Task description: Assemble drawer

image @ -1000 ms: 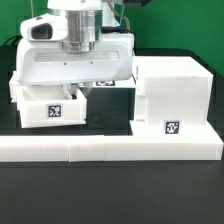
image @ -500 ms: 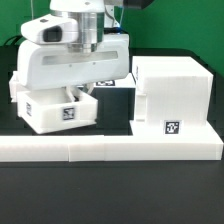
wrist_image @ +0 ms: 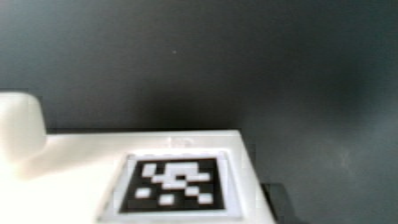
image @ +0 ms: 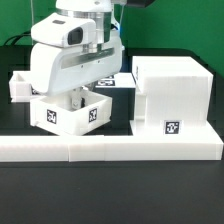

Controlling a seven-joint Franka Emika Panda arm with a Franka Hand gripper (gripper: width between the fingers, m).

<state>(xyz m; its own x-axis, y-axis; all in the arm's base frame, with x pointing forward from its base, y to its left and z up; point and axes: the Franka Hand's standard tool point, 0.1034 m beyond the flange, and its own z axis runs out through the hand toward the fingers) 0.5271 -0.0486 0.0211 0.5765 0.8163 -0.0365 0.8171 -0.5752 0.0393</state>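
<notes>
1. Exterior view: my pincer (image: pixel 75 101) comes down from 12 o'clock into the near tray (image: pixel 70 115). It is closed narrow on that tray's wall, though my white hand hides most of the fingertips.
2. The near tray sits turned, with a corner pointing toward 6 o'clock and a black-and-white tag on each of its two visible faces.
3. The far tray (image: pixel 20 85) rests on the black tabletop (image: pixel 110 200) at 10 o'clock from the near tray, close by and partly behind my hand.
4. The tall case (image: pixel 170 90) stands upright at 3 o'clock from the near tray, apart from it, and its small tag (image: pixel 172 127) is low on the front face.
5. The long low border wall (image: pixel 110 148) runs across at 6 o'clock, just in front of both the tray and the case.
6. The marker board (image: pixel 122 80) lies flat at 1 o'clock from the near tray, between my hand and the case.
7. Wrist view: a white face of the near tray (wrist_image: pixel 71 160) carries a blurred square tag (wrist_image: pixel 175 185), with dark tabletop beyond it.
8. A rounded white lump (wrist_image: pixel 15 125) sits just beside that face. I cannot tell what it is.
</notes>
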